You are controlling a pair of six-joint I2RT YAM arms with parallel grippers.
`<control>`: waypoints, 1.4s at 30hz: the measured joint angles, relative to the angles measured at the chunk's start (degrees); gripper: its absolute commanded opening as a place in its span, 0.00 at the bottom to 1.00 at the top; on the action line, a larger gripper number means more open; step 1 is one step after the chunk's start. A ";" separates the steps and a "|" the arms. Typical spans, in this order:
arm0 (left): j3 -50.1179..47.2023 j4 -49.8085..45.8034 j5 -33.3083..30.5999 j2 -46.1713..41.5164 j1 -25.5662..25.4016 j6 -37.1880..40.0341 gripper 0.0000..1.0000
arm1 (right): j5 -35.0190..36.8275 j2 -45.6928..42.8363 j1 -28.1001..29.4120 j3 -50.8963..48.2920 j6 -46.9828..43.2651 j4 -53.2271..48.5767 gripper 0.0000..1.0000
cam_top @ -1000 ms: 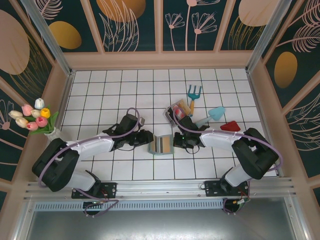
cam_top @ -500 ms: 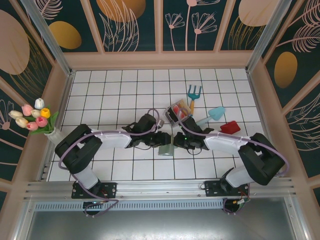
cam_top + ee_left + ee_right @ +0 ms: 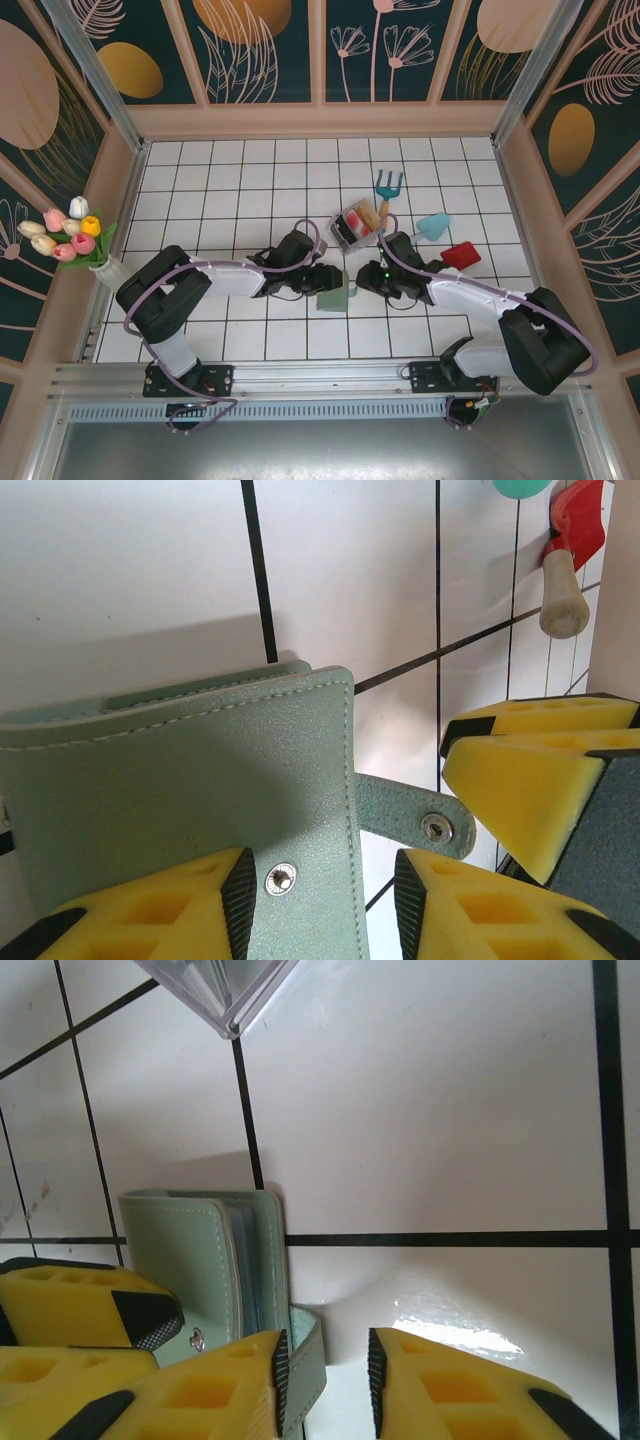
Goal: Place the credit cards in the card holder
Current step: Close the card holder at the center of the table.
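The card holder (image 3: 333,298) is folded shut on the tiles between my two grippers, grey-green with a snap strap (image 3: 425,825). My left gripper (image 3: 320,282) hovers over its cover (image 3: 200,780); the jaws stand open above the cover's edge and press on nothing. My right gripper (image 3: 360,285) is open just right of the holder (image 3: 200,1260), with bare tile between its fingers and the strap against its left finger (image 3: 240,1380). Red and dark credit cards (image 3: 356,224) sit in a clear tray (image 3: 341,230) behind the grippers.
A blue garden fork (image 3: 386,192), a teal trowel (image 3: 428,229) and a red trowel (image 3: 459,254) lie at the right. Tulips (image 3: 64,235) stand by the left wall. The tray's corner (image 3: 215,995) shows close above the right gripper. Tiles at the far left are free.
The card holder, open with a tan inside showing a second ago, is now folded shut. The left arm came right to it. Both grippers' jaws widened, and the right gripper let go.
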 measured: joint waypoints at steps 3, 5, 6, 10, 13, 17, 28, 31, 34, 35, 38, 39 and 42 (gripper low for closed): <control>0.00 0.00 0.00 0.00 0.00 0.00 0.44 | 0.17 -0.15 0.24 0.02 0.04 -0.13 0.43; 0.00 0.00 0.00 0.00 0.00 0.00 0.44 | 0.26 -0.72 0.39 0.11 0.11 -0.66 0.43; 0.00 0.00 0.00 0.00 0.00 -0.02 0.44 | 0.24 -1.07 0.46 0.22 0.13 -0.94 0.43; 0.00 0.00 0.00 0.00 0.00 0.00 0.44 | 0.24 -1.31 1.22 1.73 0.11 -1.86 0.42; 0.00 0.00 0.00 0.00 0.00 -0.02 0.44 | 0.15 -1.20 1.70 2.58 0.04 -2.12 0.41; 0.00 0.00 0.00 0.00 0.00 0.00 0.44 | -0.26 0.66 2.05 3.41 -0.04 -2.56 0.37; 0.00 0.00 -0.02 0.00 0.00 0.00 0.43 | -0.39 1.86 2.71 3.72 -0.42 -4.76 0.18; 0.00 -0.02 -0.02 0.00 0.00 0.00 0.44 | -0.39 1.86 2.71 3.74 -0.42 -5.18 0.18; 0.00 0.00 -0.02 0.00 0.00 0.00 0.44 | -0.39 1.75 2.71 3.74 -0.42 -5.40 0.20; 0.00 0.00 0.00 0.00 0.00 0.00 0.43 | -0.39 1.57 2.71 3.74 -0.42 -5.57 0.21; 0.00 -0.02 0.00 0.00 0.00 0.00 0.43 | -0.39 0.76 2.71 3.74 -0.42 -5.70 0.21; 0.00 -0.02 0.00 0.00 0.00 0.00 0.43 | -0.37 0.50 2.71 3.74 -0.42 -5.77 0.21; 0.00 -0.02 0.00 0.00 0.00 0.02 0.43 | -0.35 0.00 2.71 3.74 -0.42 -6.10 0.21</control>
